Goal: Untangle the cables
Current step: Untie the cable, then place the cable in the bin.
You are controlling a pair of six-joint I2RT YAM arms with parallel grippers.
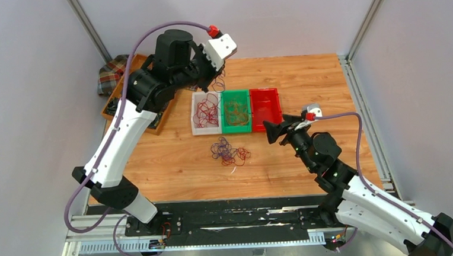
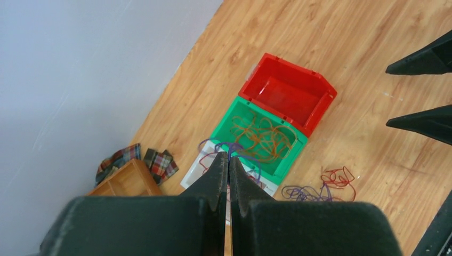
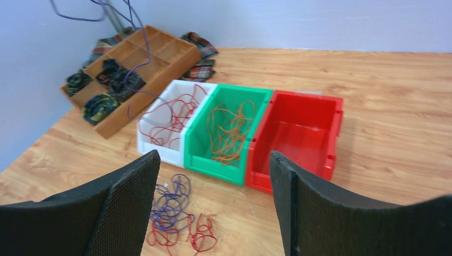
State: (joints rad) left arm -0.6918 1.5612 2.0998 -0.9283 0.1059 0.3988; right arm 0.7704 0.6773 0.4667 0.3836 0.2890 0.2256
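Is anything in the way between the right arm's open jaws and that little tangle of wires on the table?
Nothing visible does. The right gripper, jaws open, hangs near the red bin; only bare table lies between it and the loose cables. The white bin and green bin sit farther back, off that path.

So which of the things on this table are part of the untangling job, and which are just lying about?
Part of the job: cable clump on the table; purple cable in the shut left gripper; red cables in the white bin; orange cables in the green bin; empty red bin; open right gripper.
Lying about: wooden tray, its black coiled bundles, plaid cloth.
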